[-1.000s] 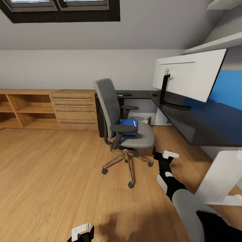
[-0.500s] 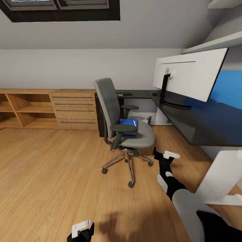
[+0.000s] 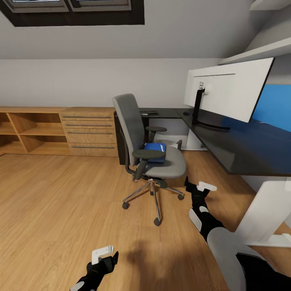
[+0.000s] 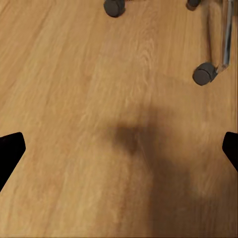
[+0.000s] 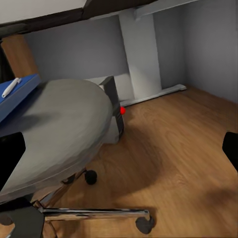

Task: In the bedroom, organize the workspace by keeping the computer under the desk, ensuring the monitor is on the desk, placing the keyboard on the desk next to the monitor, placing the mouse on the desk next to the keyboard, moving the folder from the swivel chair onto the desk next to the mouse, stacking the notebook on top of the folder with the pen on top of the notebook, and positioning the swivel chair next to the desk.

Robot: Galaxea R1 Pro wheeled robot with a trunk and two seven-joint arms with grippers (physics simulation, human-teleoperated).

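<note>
The grey swivel chair (image 3: 150,155) stands on the floor left of the black desk (image 3: 238,149). A blue folder (image 3: 154,152) lies on its seat with a white pen (image 3: 162,148) on top; the notebook is out of view. The monitor (image 3: 228,91) stands on the desk, its white back towards me. Keyboard (image 3: 149,112) and mouse (image 3: 186,114) lie on the far desk wing. The computer (image 5: 112,101) sits under the desk behind the seat. My right gripper (image 3: 200,188) is open near the chair's base. My left gripper (image 3: 104,258) is open over bare floor.
A light wooden drawer unit (image 3: 91,131) and open shelves (image 3: 28,133) line the back wall. A large blue panel (image 3: 279,109) stands behind the desk. The white desk leg (image 3: 264,214) is close on my right. Chair casters (image 4: 204,73) lie ahead of my left gripper.
My left arm has risen and reached forward over the floor. The right gripper has hardly moved. The chair and the things on it are still.
</note>
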